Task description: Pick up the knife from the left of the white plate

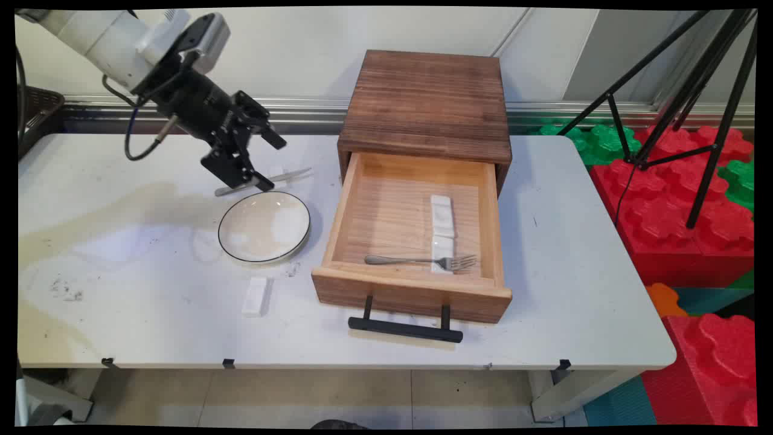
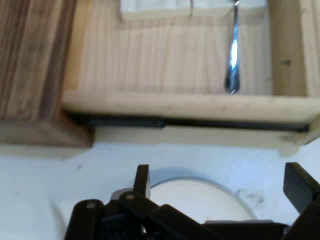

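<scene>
Main view: gripper (image 1: 270, 163) tilted down from 10 o'clock, jaws spread wide and holding nothing, hanging above the table (image 1: 574, 241) over the far rim of the plate (image 1: 220, 232). Nearest to it, knife (image 1: 290, 176) lying at the plate's 12 o'clock, lower finger just beside its middle; whether touching, cannot tell. Judged a thin, low thing propped on a small white rest, with the plate rim close by at its 6 o'clock. Hand view: both fingers rising apart from the bottom edge around the gripper (image 2: 220, 185), plate (image 2: 195, 195) between them, knife not seen there. At the plate's 3 o'clock, open drawer (image 1: 410, 290), its inside filling most of the hand view's upper half; inside it, fork (image 1: 423, 261) lying across one of the two white rests (image 1: 442, 232). Cabinet (image 1: 429, 96) standing tall at 1 o'clock from the plate. Small white block (image 1: 255, 296) at the plate's 6 o'clock, near it but apart. Black handle (image 1: 404, 329) jutting from the drawer front. Tripod (image 1: 694, 90) and foam blocks (image 1: 682, 199) off the table at 3 o'clock, well apart.
</scene>
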Controlling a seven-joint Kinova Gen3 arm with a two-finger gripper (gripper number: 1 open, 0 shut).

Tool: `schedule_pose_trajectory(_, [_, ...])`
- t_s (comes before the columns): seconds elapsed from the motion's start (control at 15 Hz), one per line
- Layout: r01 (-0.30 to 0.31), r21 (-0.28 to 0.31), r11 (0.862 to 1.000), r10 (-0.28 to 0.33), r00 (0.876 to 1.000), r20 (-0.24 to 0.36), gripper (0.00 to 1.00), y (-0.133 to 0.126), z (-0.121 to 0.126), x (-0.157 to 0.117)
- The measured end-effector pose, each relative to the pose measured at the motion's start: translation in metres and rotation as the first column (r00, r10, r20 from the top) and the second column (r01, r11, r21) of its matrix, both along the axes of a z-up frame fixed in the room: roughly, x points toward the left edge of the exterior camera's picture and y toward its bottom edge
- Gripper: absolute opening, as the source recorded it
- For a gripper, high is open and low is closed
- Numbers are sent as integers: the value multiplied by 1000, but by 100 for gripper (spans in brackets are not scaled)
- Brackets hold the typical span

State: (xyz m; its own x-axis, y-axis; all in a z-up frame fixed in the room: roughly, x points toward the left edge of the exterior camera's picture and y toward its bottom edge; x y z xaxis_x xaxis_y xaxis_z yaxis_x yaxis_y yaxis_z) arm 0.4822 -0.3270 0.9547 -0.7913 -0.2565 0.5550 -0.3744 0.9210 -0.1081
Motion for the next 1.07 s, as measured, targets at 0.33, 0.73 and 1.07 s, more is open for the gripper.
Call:
schedule_pose_trajectory(0.33, [-60, -4, 998, 60, 997, 50, 100, -11, -5, 35])
schedule_pose_trajectory(0.73, [-156, 15, 988, 154, 984, 94, 100, -24, -38, 67])
schedule_pose_trajectory(1.07, [-233, 28, 972, 228, 965, 129, 100, -39, -75, 87])
